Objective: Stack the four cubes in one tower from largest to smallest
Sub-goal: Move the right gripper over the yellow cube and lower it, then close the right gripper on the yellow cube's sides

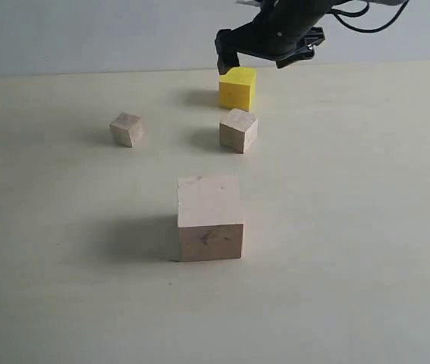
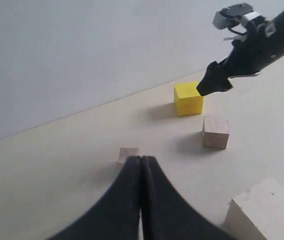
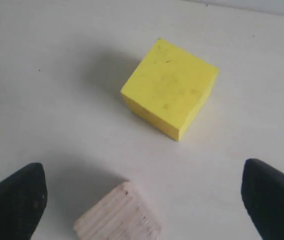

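Observation:
The four cubes stand apart on the table. The large pale cube (image 1: 209, 218) is nearest, the medium-small pale cube (image 1: 238, 130) sits behind it, and the yellow cube (image 1: 237, 88) is just beyond that. The tiny pale cube (image 1: 127, 129) lies off to the left. My right gripper (image 1: 264, 59) hovers open above the yellow cube's near side. In the right wrist view its jaws (image 3: 143, 172) stand wide with nothing in them, the medium-small cube (image 3: 117, 215) low between them and the yellow cube (image 3: 169, 95) ahead. My left gripper (image 2: 142, 159) is shut and empty, its tips high above the table.
The pale tabletop (image 1: 366, 227) runs back to a grey wall (image 1: 86, 34). In the left wrist view the right arm (image 2: 252, 50) reaches in over the yellow cube (image 2: 188, 98), and a corner of the large cube (image 2: 264, 210) shows nearby.

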